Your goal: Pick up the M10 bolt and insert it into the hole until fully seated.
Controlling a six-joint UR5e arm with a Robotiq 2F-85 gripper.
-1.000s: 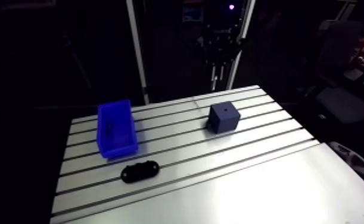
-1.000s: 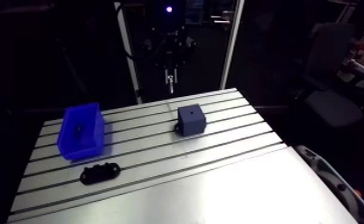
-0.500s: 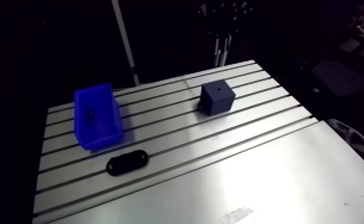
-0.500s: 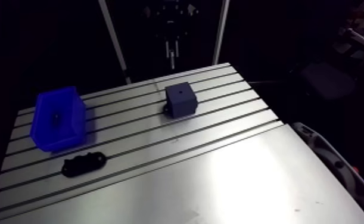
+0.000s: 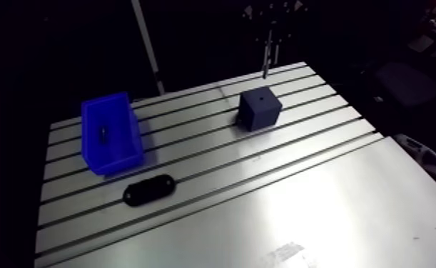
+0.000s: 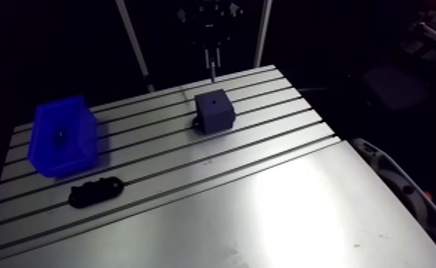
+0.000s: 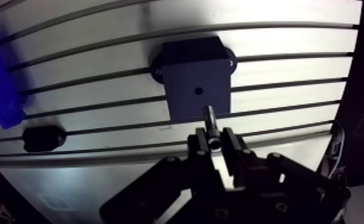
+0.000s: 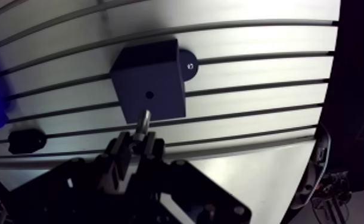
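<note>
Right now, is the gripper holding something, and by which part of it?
Yes. The gripper is shut on the bolt, gripping it near its head end; the shank sticks out ahead, toward the dark blue block.

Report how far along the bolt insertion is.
Done: the bolt is picked up, with the gripper shut on it. In hand: it is held above the table by the dark blue block, its tip short of the hole, not in it. Left: line up, lower, push until seated.
</note>
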